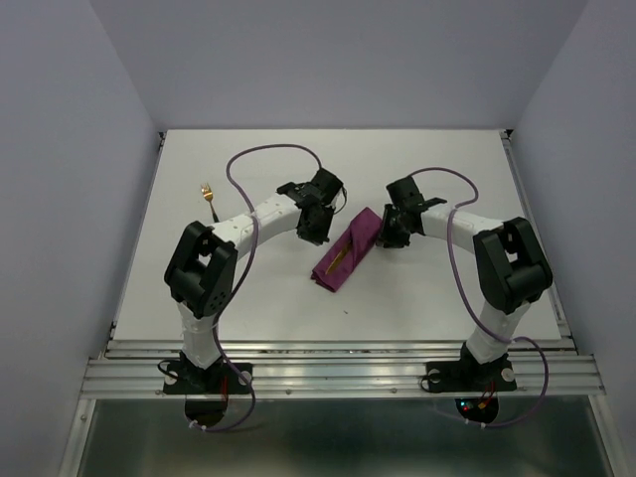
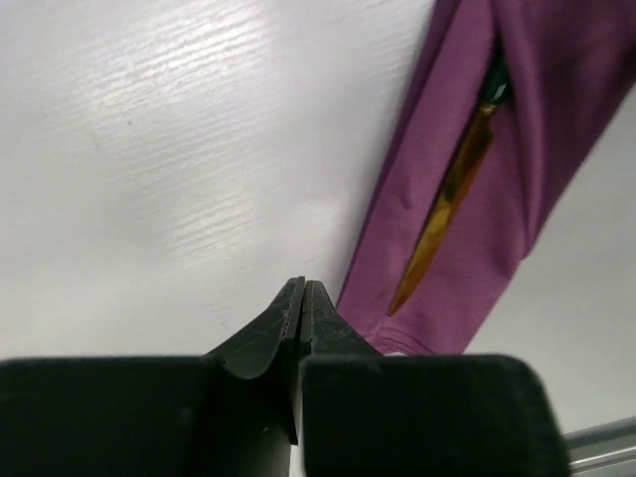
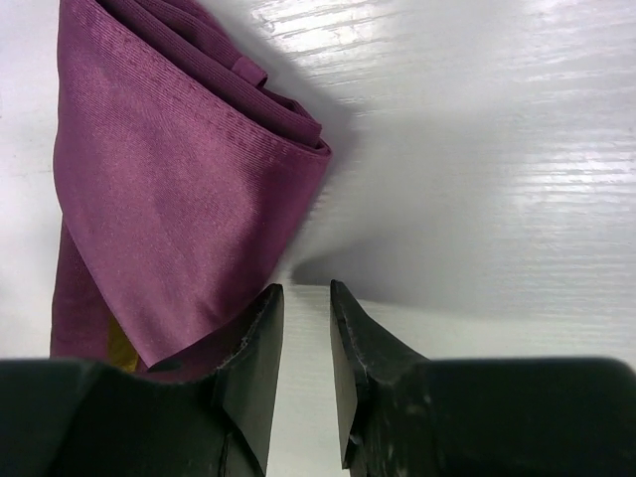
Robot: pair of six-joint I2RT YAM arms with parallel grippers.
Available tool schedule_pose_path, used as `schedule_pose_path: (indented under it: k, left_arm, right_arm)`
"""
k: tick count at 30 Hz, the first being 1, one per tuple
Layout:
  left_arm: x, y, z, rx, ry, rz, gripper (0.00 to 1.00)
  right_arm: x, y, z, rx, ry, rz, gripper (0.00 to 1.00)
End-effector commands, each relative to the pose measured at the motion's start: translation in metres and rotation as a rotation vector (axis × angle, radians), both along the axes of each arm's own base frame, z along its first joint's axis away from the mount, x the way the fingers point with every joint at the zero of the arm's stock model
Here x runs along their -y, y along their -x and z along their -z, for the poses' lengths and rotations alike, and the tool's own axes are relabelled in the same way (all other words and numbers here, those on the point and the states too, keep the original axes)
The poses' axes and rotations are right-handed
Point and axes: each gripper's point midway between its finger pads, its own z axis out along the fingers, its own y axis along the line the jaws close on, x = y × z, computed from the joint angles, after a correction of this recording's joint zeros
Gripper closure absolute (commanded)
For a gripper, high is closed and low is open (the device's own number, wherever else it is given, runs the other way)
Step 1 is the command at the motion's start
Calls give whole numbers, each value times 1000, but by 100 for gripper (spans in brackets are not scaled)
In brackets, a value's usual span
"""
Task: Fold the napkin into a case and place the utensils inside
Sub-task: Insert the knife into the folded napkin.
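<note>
Napkin case: the napkin case [image 1: 348, 250] lies as one narrow, layered plum-purple strip, slanted on the white table [image 1: 447, 169], between my two grippers.
Folding: I judge it done. My right wrist view shows stacked folds and a rolled edge at the case's end, and no loose flat cloth spreads out from the case.
Knife: the knife [image 2: 447, 214] is in the case. Its dark handle is tucked under a fold, and its gold blade lies bare along the case's outer layer, pointing to the near end.
Fork: the fork [image 1: 208, 194] lies on the table well apart from the case, off to its far left beyond my left arm. It is not yet in the case.
Left gripper: my left gripper [image 2: 303, 288] is pressed together with nothing in it, just beside the case's left edge, near the blade tip.
Right gripper: my right gripper [image 3: 306, 290] stands a little spread, with bare table showing in the gap, and pinches nothing. One finger sits at the case's right edge; I cannot tell whether it is touching or just over it.
Done so far: the fold is made and one of the two utensils is in.
Left to do: as I judge it, I have to fetch the fork and slip it into the case beside the knife. The exposed blade may want seating deeper.
Count: one napkin case, one knife, one fork, two grippers.
</note>
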Motion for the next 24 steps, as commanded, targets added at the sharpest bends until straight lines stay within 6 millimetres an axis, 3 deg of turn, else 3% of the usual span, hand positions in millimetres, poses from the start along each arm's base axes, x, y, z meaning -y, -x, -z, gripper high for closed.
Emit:
schedule_pose_path:
  k: [1,5,13,18,24]
  left_arm:
    - [22,7,-44,96,-10,50,82]
    - [43,25,-29,61,-14,118,65]
    - [61,33,-10,39,11,195,52]
    - [61,33,14,17,-23,236,51]
    - [64,30,26,18,-28,264,52]
  right_arm:
    - [11,-3,-26,80,28,27,68]
    - [17,8,-22,67,35,34,68]
    - [21,22,-19,50,31,46,68]
    - [21,23,-19,49,30,48,68]
    - [23,25,-18,45,35,53,68]
